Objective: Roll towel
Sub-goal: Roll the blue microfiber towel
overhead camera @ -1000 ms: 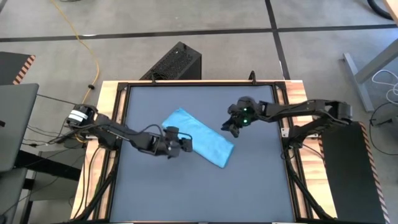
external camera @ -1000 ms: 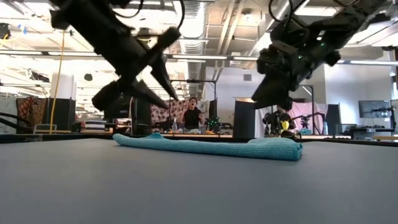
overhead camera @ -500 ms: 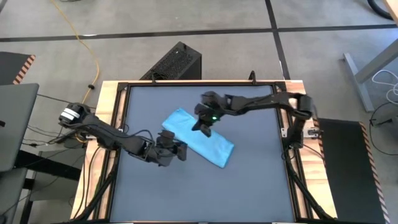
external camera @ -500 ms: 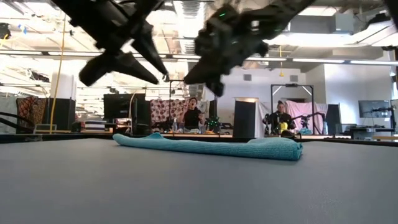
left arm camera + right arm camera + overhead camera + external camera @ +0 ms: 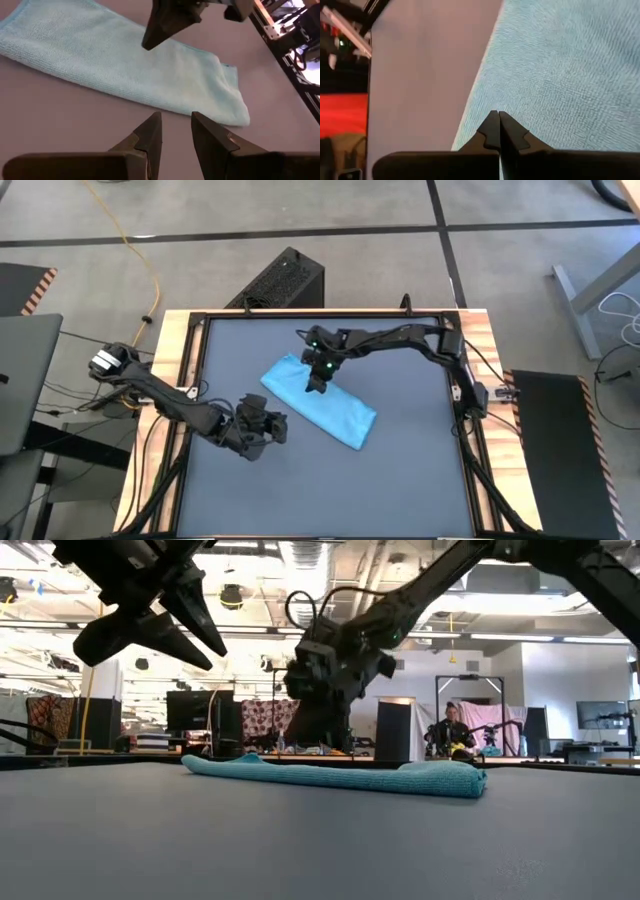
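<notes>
Right gripper (image 5: 499, 120): dark tapered fingers pressed together, empty, just above the towel (image 5: 320, 398), a soft, nubby sky-blue folded strip on the matte grey bench (image 5: 400, 470). Left gripper (image 5: 175, 130), fingers slightly parted, hovers beside it.

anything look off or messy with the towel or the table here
Nothing stands out. The towel lies flat as a folded strip, set diagonally on the table, not yet rolled. The right pincer is shut above the towel's middle; the left pincer hangs slightly open beside it, off the cloth.
</notes>
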`<state>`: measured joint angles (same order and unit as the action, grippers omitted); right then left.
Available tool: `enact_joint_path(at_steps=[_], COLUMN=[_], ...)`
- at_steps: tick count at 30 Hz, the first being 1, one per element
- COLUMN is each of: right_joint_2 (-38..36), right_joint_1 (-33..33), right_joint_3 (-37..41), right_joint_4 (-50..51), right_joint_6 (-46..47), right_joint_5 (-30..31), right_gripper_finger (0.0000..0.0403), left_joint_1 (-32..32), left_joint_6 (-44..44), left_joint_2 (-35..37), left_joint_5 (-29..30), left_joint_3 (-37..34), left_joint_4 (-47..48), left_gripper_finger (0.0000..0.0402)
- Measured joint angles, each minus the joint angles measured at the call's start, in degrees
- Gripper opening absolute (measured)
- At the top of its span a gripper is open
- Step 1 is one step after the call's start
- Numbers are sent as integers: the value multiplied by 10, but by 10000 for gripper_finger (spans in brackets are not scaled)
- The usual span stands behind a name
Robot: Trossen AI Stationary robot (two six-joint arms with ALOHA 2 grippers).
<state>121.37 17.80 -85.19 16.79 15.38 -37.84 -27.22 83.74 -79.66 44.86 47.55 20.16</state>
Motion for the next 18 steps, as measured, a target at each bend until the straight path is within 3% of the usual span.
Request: enact_joint_path(at_steps=[7, 18], right_joint_2=[18, 17], right_joint_1=[4, 19], right_joint_3=[-9, -10], right_joint_4=[-7, -10], right_joint_6=[8, -9], right_joint_5=[0, 102], right_gripper_finger=[17, 17], left_joint_1=[3, 3], left_joint_6=[-5, -4], left_joint_2=[0, 0], left_joint_5=[6, 7], left_joint_3=[0, 0], left_joint_4=[1, 2], left_gripper_finger=[93, 93])
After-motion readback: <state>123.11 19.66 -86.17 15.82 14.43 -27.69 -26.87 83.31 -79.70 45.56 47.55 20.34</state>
